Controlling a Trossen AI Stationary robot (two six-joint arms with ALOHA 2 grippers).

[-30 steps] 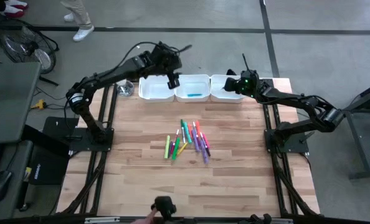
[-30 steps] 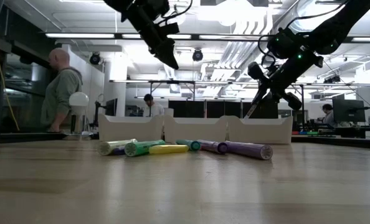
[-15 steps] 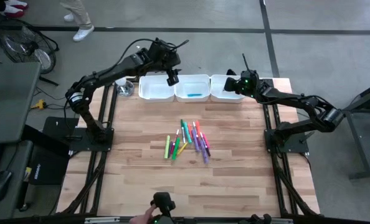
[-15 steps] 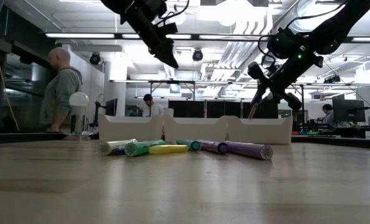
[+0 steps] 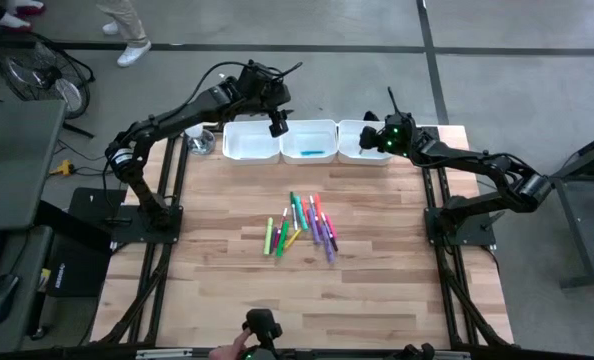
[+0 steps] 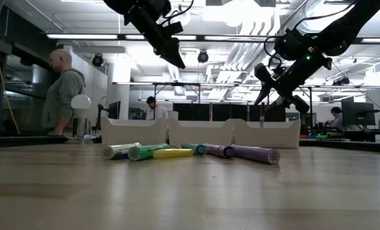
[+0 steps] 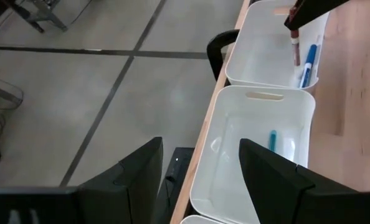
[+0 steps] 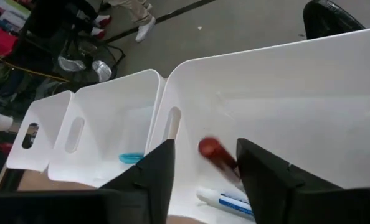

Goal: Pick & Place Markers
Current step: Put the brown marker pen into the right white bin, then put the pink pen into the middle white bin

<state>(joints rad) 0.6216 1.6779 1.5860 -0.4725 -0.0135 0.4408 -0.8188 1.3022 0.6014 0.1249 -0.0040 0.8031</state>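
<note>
The markers point(image 5: 302, 224) mostly lie heaped mid-bench; my right hand point(image 8: 200, 163), fingers parted over the right tray point(image 8: 334, 74), lets a red marker point(image 8: 215, 154) drop, so next I fetch another.

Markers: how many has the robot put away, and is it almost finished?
Hardly any yet. A teal marker lies in the middle tray and a blue marker in the right tray. A red marker is dropping there from the opened right end effector. The left end effector hangs empty. The pile of markers on the table remains.
</note>
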